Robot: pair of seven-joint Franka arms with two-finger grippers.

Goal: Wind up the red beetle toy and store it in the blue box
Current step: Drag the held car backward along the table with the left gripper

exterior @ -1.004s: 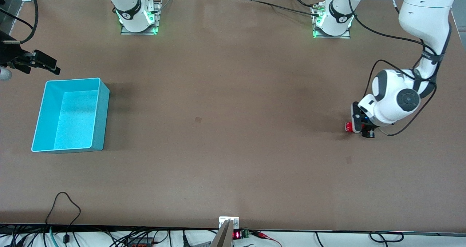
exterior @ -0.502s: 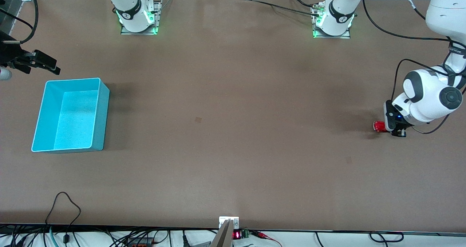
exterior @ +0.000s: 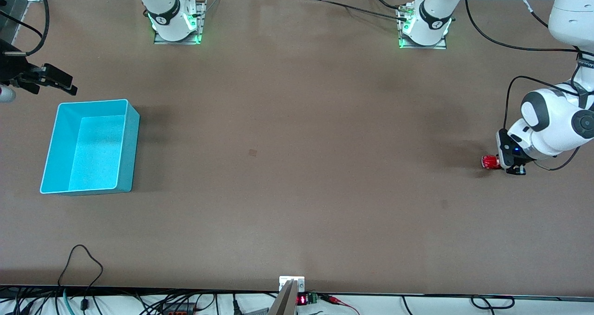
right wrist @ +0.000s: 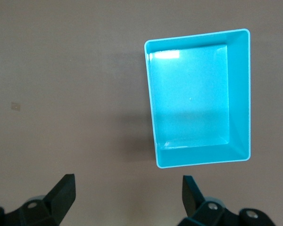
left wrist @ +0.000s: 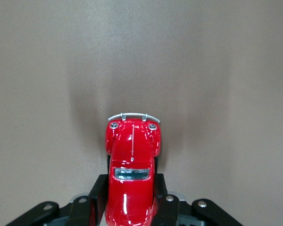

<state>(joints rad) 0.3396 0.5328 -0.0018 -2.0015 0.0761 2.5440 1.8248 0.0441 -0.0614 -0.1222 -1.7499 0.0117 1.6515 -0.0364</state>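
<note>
The red beetle toy sits on the table at the left arm's end, its wheels on the surface. My left gripper is shut on its sides. In the left wrist view the toy points away from the gripper, with black fingers pressed on both flanks. The blue box stands empty at the right arm's end of the table. My right gripper hangs open above the table just beside the box. In the right wrist view the box lies ahead of the open gripper.
The brown table stretches bare between the toy and the box. A small dark mark sits near its middle. Cables lie along the edge nearest the front camera.
My left gripper has dragged the red beetle toy along the table toward the left arm's end, farther from the box. The right arm has not moved.
</note>
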